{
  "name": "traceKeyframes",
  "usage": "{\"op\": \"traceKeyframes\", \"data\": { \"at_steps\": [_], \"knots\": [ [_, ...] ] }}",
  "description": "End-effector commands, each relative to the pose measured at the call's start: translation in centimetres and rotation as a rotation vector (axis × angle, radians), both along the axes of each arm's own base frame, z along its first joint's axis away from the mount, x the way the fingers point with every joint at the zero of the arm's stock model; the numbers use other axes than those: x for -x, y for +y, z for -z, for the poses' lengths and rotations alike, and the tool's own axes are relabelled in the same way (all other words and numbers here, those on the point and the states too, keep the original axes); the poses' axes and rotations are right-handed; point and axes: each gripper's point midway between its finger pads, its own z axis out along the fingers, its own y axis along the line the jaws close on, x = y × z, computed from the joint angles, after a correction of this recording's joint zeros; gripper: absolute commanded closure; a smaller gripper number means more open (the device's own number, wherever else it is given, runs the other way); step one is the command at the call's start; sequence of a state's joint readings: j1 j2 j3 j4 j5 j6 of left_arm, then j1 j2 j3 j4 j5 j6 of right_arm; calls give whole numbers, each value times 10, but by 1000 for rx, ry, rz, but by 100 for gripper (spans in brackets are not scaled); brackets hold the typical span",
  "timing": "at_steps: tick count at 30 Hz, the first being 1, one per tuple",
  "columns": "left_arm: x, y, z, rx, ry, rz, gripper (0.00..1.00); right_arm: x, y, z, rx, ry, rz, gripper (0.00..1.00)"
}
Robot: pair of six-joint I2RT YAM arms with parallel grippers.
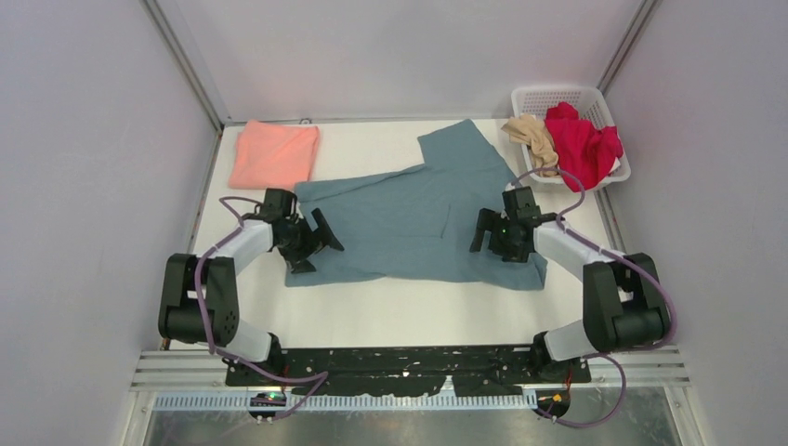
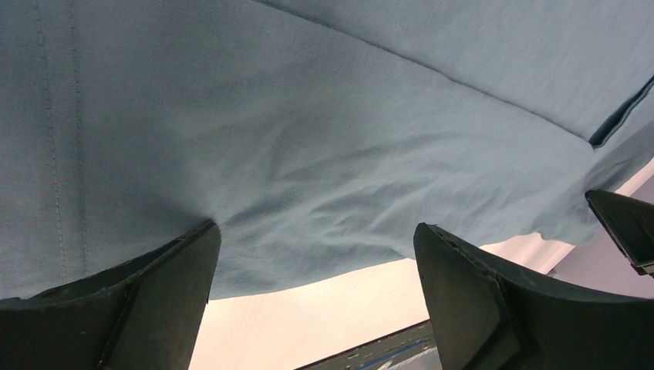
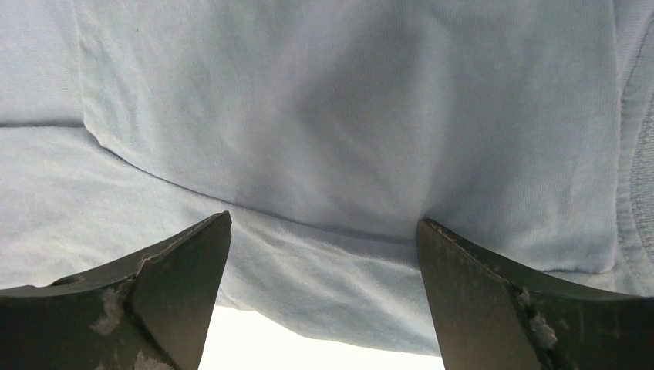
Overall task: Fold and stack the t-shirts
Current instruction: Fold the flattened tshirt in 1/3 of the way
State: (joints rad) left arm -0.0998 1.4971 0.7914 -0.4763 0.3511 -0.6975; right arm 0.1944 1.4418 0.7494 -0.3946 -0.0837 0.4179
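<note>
The large slate-blue t-shirt (image 1: 418, 218) lies spread across the middle of the table, one flap reaching to the back. My left gripper (image 1: 314, 243) is open over its left edge, with cloth between the spread fingers in the left wrist view (image 2: 324, 154). My right gripper (image 1: 483, 232) is open over its right part, fingers pressing down on the cloth in the right wrist view (image 3: 332, 139). A folded salmon-pink t-shirt (image 1: 274, 153) lies at the back left. The bright red t-shirt (image 1: 584, 141) and the beige t-shirt (image 1: 533, 137) hang out of the basket.
A white lattice basket (image 1: 565, 97) stands at the back right corner. The table (image 1: 390, 311) is covered in white, with grey walls on both sides and behind. The black base rail runs along the near edge.
</note>
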Motion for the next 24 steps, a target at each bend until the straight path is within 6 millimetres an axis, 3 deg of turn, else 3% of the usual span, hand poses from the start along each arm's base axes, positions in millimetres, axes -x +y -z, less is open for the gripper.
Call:
{"op": "traceKeyframes", "data": {
  "at_steps": [1, 3, 9, 12, 16, 20, 22, 24],
  "knots": [
    [58, 24, 17, -123, 137, 18, 0, 65, -14, 8, 28, 169, 54, 5],
    [79, 33, 18, -167, 179, 0, 0, 82, -14, 6, 14, 199, 46, 5],
    [130, 34, 27, -142, 213, -50, 0, 129, -11, 10, -38, 275, 41, 5],
    [136, 36, 25, -149, 174, -55, 1, 137, -7, 2, -60, 260, 43, 5],
    [130, 45, 15, -196, 123, -79, 1, 147, -12, -3, -38, 284, 80, 5],
    [118, 45, 1, -199, 82, -70, 0, 133, -19, -14, 0, 201, 103, 5],
    [107, 45, -13, -198, 35, -65, 0, 117, -21, -28, 11, 129, 101, 5],
    [91, 46, -32, -204, -31, -76, 0, 91, -17, -57, -6, 11, 84, 5]
  ]
}}
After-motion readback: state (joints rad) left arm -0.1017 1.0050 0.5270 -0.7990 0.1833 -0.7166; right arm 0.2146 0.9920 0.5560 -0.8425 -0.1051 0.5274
